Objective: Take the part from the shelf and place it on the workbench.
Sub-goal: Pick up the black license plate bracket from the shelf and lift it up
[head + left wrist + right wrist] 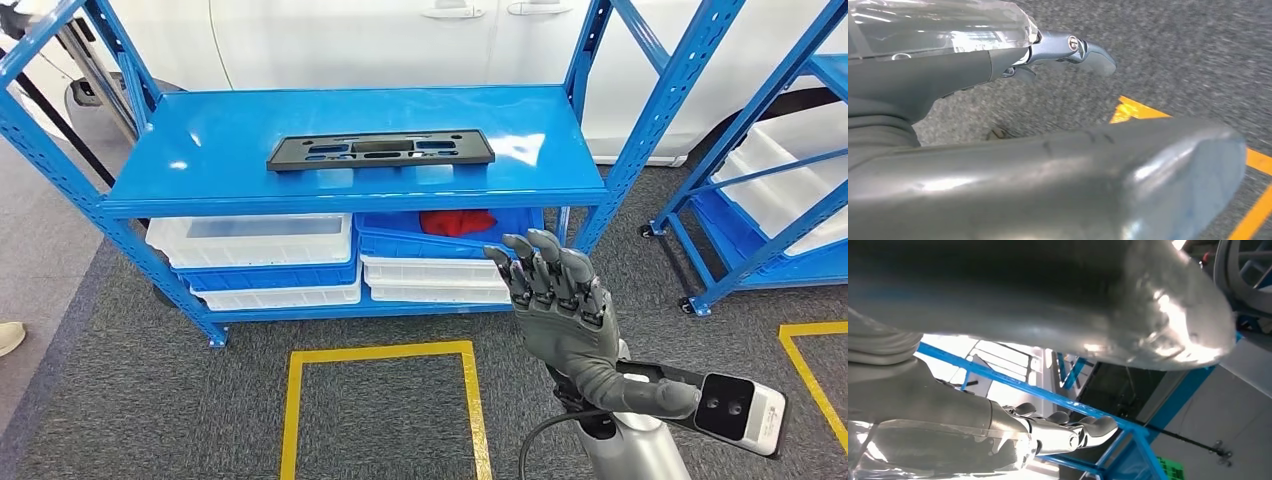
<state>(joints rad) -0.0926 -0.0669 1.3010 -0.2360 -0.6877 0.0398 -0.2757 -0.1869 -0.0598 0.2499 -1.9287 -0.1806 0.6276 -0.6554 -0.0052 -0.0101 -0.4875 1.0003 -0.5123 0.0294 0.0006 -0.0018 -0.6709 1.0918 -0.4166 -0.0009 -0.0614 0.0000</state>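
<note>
The black part (380, 151) lies flat on the blue shelf (220, 150), at twelve o'clock. The right hand (555, 300) is raised at four o'clock, fingers apart, holding nothing. The left hand (1068, 50) hangs over grey carpet (1173, 50), seemingly empty; its grasp is unclear. Bins (255, 245) sit beneath the shelf.

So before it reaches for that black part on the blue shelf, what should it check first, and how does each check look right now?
1. Black part lies flat on the shelf top, nothing on it: ok.
2. Right hand is raised with fingers apart, holding nothing: ok.
3. Right hand is at the part: not ok, it is short of the shelf's front edge.
4. Left hand is free: cannot tell, it hangs over the carpet.
5. Workbench ready for the part: cannot tell.
</note>
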